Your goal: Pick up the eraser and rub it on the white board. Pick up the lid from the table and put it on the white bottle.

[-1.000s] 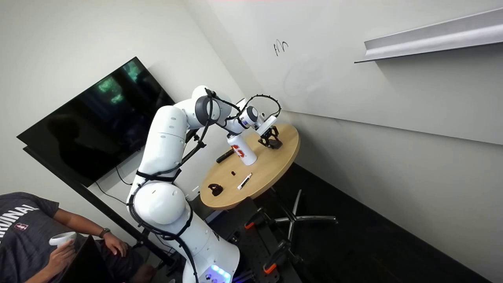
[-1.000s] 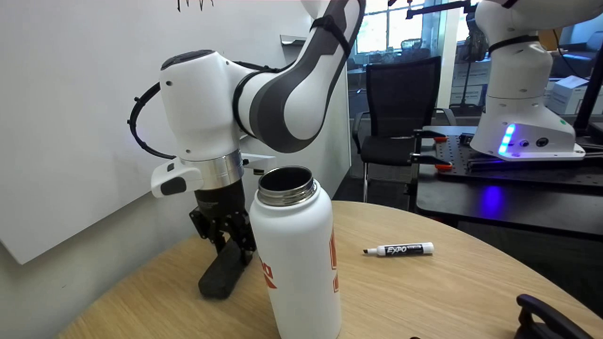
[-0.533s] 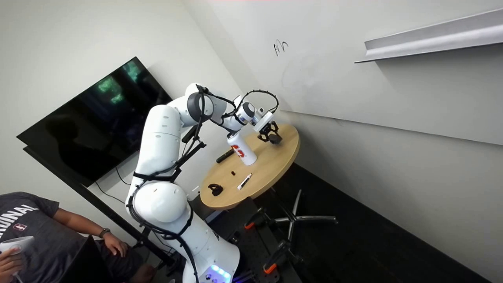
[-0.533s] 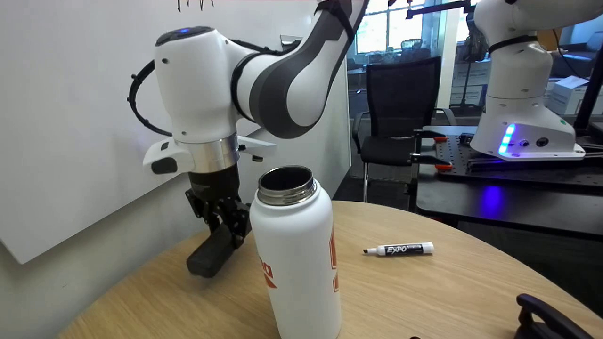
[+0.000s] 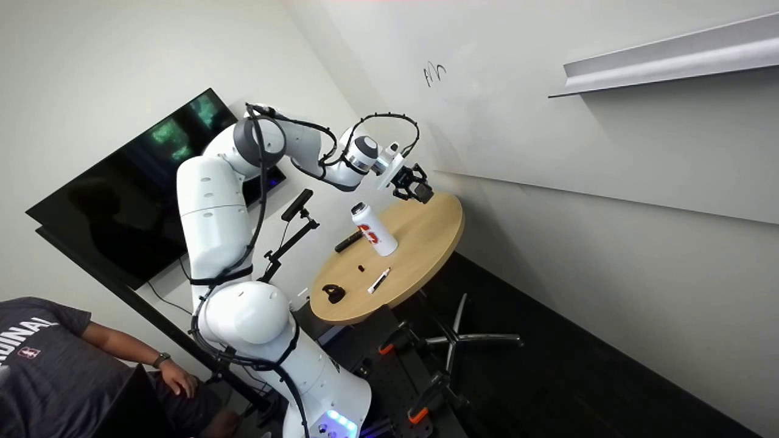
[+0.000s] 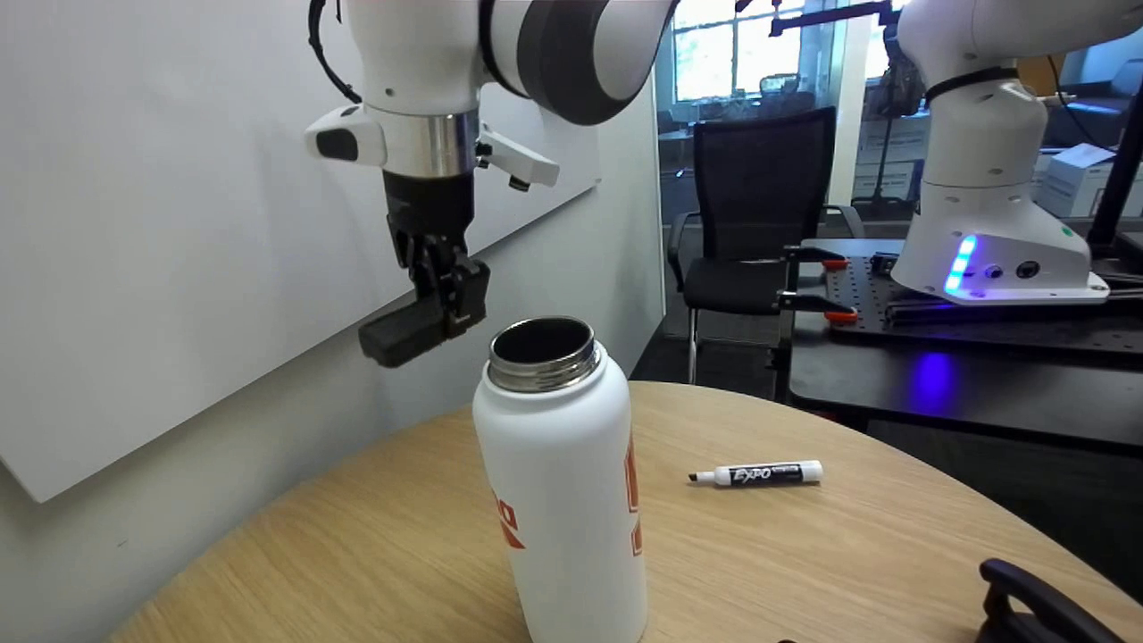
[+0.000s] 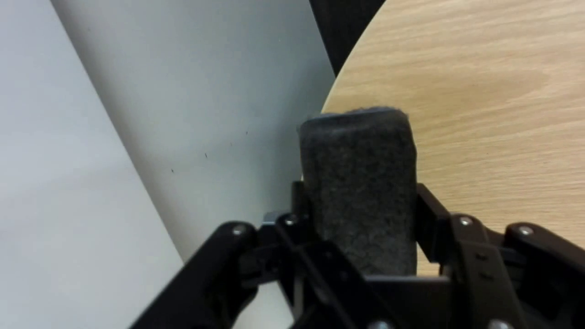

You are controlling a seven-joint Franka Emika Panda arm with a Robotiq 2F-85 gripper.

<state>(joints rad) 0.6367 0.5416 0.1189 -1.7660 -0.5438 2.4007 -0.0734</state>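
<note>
black eraser point(image 7: 358, 169) in pincer point(image 7: 361, 201), above table point(image 6: 357, 536)

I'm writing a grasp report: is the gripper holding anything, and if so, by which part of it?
The eraser, held in the gripper by its two long sides; one end juts out past the fingers, the other is hidden.

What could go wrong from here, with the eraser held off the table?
The eraser juts well out from the end effector, so pressing it against the board might twist it loose. The open bottle stands upright on the table; a low swing of the arm could tip it.
</note>
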